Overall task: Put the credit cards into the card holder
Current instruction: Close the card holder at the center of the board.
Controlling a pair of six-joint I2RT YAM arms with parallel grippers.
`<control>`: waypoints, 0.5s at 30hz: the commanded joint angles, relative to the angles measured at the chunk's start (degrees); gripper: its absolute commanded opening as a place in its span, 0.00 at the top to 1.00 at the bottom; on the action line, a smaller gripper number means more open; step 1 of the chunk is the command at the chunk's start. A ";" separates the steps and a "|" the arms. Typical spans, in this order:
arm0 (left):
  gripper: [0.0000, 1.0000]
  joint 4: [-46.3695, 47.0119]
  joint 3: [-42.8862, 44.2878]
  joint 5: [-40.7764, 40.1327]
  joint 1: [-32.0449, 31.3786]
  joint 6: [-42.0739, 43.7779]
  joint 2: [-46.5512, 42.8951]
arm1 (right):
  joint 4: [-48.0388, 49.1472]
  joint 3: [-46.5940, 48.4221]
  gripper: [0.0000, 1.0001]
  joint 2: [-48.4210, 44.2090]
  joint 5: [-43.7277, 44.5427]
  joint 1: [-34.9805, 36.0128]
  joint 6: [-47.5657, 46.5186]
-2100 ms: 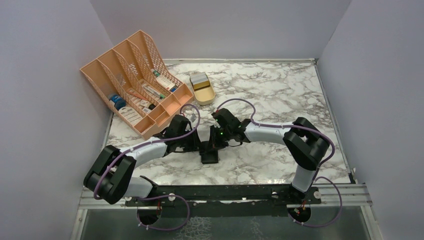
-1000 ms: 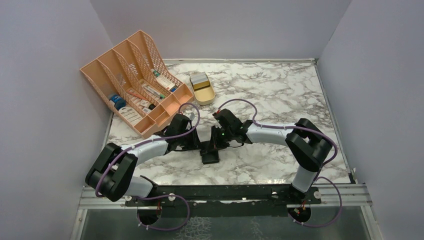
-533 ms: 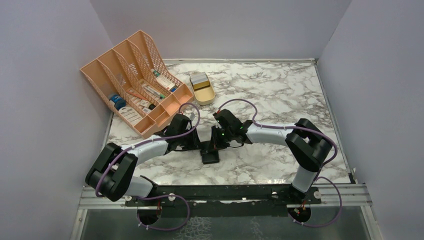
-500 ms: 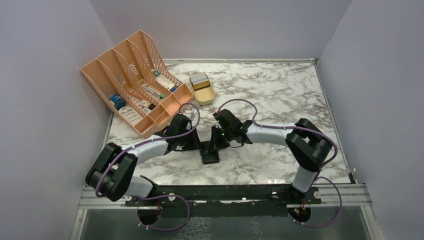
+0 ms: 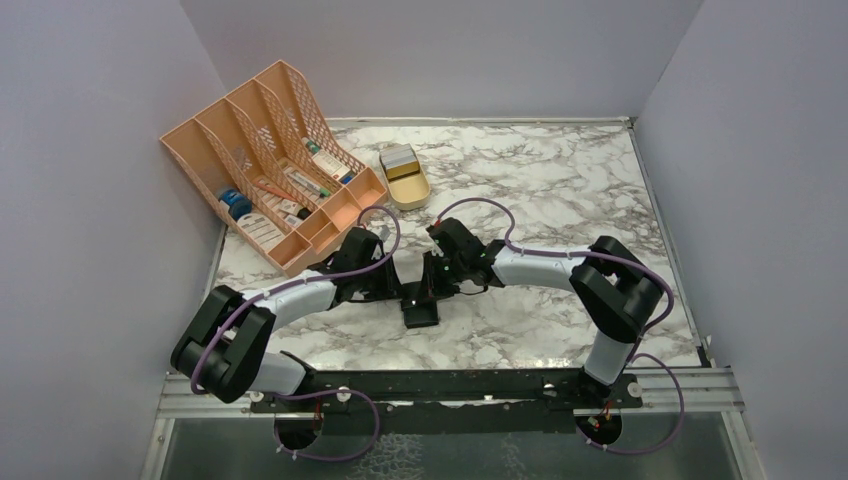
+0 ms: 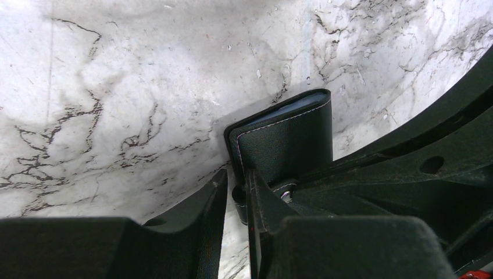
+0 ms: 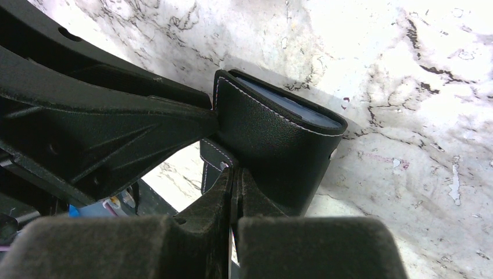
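Opening the card holder (image 5: 420, 314): left hand (image 6: 235, 187) is slightly open at one edge, while the closed right hand (image 7: 232, 177), seemingly nipping the other, stays still.

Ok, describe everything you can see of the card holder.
The card holder is a small black leather-look wallet with pale stitching and blue-grey lining at its open edge. It rests partly unfolded on the marble table. The left gripper is slightly open at one edge; the right gripper pinches a stitched tab.
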 commanded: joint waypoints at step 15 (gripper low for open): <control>0.89 0.38 -1.06 3.50 -0.17 -3.84 -10.14 | -2.03 -1.19 0.99 3.20 3.39 -0.17 -0.93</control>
